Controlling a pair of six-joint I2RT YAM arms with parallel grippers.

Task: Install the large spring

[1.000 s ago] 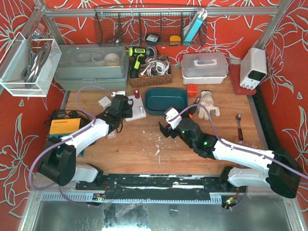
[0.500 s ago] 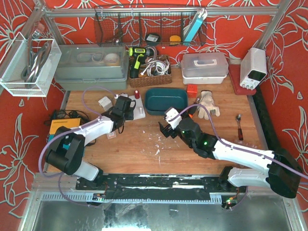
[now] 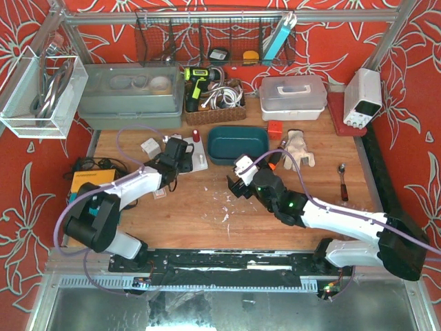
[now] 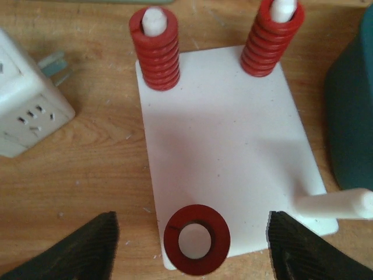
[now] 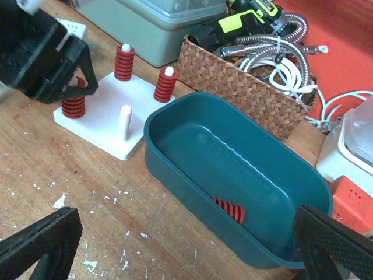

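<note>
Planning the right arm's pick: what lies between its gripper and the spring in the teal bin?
In the right wrist view, between the right gripper and the spring lie bare, white-flecked tabletop and the near wall of the teal bin.

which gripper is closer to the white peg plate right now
Left. The left gripper hovers directly over the white peg plate, jaws wide open; the right gripper sits off to the side, in front of the teal bin.
</note>
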